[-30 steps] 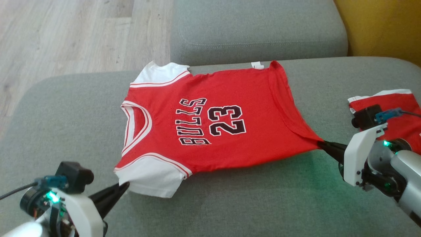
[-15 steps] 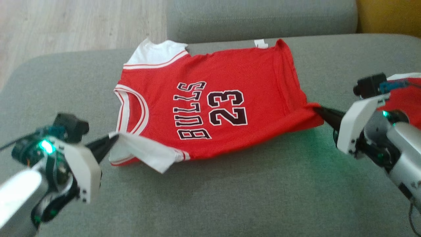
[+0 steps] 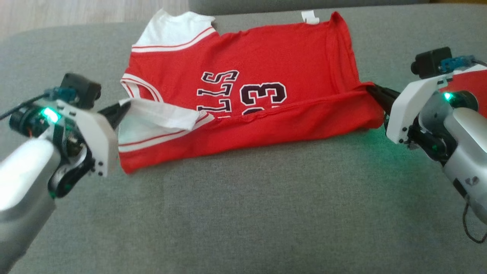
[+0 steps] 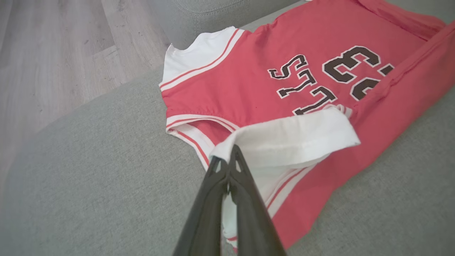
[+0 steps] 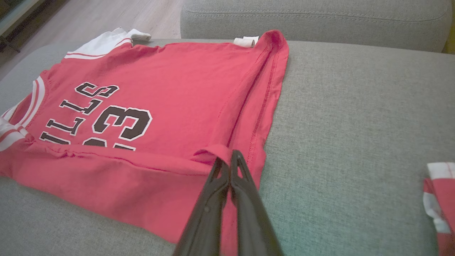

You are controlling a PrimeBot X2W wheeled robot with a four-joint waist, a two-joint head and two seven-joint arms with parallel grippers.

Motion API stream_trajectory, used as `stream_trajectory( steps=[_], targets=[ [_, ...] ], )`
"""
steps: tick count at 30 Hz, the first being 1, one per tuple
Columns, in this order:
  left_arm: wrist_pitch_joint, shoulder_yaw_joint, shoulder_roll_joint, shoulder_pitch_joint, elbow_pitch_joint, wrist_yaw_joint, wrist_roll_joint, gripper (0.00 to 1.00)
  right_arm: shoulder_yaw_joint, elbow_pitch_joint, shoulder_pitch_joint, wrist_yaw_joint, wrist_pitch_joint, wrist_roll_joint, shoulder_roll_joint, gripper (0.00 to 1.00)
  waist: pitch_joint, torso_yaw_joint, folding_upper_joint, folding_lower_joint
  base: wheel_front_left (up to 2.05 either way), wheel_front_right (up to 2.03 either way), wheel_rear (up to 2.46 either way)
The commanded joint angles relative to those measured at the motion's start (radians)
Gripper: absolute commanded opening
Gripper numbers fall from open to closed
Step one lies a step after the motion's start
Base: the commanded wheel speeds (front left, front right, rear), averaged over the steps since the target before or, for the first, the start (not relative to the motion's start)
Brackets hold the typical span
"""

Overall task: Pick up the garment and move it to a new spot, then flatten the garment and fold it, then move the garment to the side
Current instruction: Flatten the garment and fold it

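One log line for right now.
stage: folding | left gripper: shut on jersey sleeve | right gripper: shut on jersey hem | near edge: folded partway over print

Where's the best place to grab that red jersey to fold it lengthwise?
On the jersey, the two near corners, from either end: white sleeve in the left gripper, hem corner in the right gripper. Thin free edges there lift easily.

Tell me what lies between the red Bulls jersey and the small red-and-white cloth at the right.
Bare grey sofa cushion, in the right wrist view, from the red Bulls jersey to the red-and-white cloth.
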Motion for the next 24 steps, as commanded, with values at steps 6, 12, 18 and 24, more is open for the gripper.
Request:
stream_trajectory(
  steps=[6, 12, 18, 24],
  targets=[
    [-0.048, 0.019, -0.026, -0.146, 0.121, -0.016, 0.069, 0.00, 0.024, 0.014, -0.054, 0.007, -0.026, -0.005, 0.013, 0.00, 0.055, -0.012, 0.0000, -0.0003, 0.00, 0.00, 0.00],
    [-0.158, 0.020, -0.082, -0.192, 0.220, 0.023, 0.130, 1.00, -0.001, 0.044, -0.076, 0.007, -0.090, 0.022, 0.027, 1.00, 0.069, -0.017, 0.0000, -0.0003, 0.00, 0.00, 0.00],
    [-0.356, 0.066, -0.120, -0.225, 0.279, 0.151, 0.197, 1.00, -0.084, -0.027, -0.092, 0.007, -0.263, 0.091, 0.041, 1.00, 0.058, -0.019, 0.0000, -0.0003, 0.00, 0.00, 0.00],
    [-0.612, 0.197, -0.169, -0.167, 0.233, 0.242, 0.127, 1.00, -0.164, -0.062, -0.075, 0.007, -0.471, 0.062, 0.052, 1.00, 0.018, -0.018, 0.0000, -0.0003, 0.00, 0.00, 0.00]
  ],
)
